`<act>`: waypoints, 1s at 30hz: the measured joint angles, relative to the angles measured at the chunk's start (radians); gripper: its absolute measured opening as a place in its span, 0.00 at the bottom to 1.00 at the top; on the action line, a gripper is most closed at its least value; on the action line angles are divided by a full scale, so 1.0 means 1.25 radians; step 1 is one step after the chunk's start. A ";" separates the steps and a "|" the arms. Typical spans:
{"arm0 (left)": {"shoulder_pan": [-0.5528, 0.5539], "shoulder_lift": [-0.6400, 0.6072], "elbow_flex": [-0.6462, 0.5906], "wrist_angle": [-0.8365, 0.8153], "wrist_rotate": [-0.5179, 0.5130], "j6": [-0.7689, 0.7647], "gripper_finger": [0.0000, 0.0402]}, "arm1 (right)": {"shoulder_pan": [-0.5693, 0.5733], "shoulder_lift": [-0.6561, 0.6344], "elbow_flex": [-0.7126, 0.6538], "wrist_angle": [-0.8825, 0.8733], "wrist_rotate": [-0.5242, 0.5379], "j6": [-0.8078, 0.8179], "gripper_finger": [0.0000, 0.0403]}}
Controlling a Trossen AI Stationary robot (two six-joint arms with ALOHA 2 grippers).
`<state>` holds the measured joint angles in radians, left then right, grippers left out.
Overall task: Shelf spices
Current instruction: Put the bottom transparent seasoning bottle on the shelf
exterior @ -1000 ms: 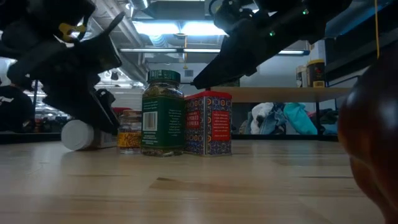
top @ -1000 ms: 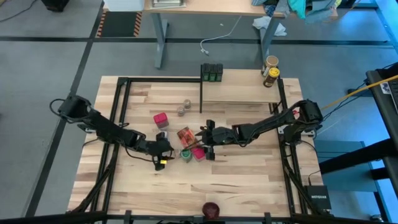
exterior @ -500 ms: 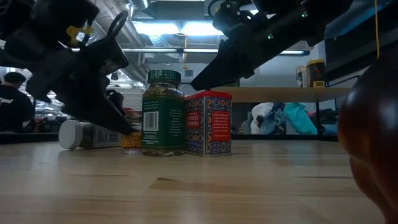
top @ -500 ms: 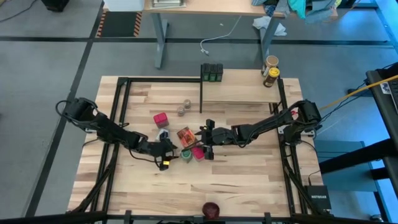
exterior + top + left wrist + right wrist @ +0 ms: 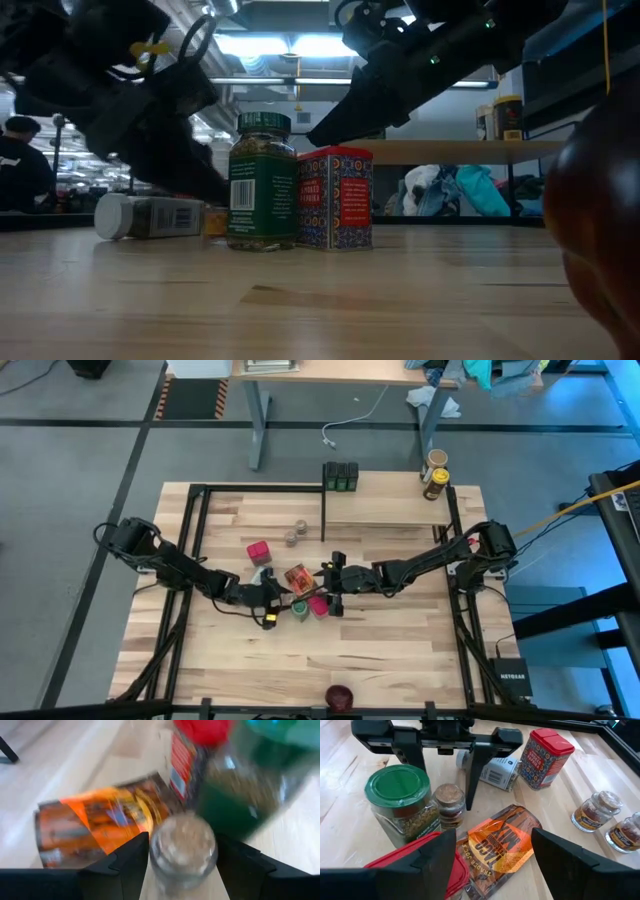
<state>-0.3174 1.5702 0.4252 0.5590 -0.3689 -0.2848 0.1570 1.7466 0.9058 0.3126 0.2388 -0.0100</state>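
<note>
High view first: big pale plank table (image 5: 400,650), raised light-wood shelf (image 5: 385,510) at the back, spices clustered mid-table, well short of it. Left gripper (image 5: 445,742) straddles the small tan-lidded glass jar (image 5: 449,800) with fingers spread, lined up to grab, nothing held. Right gripper (image 5: 330,585) hovers spread above the red patterned tin (image 5: 335,197), beside the green-lidded herb jar (image 5: 400,800) and orange flat packet (image 5: 502,845).
</note>
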 joint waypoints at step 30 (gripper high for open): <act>0.057 -0.222 0.031 -0.125 -0.043 0.028 0.42 | 0.064 -0.210 0.001 -0.280 0.271 0.015 0.66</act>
<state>-0.2463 1.2928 0.4640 0.4027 -0.4232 -0.2497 0.2373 1.4838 0.9070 -0.0378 0.5772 0.0083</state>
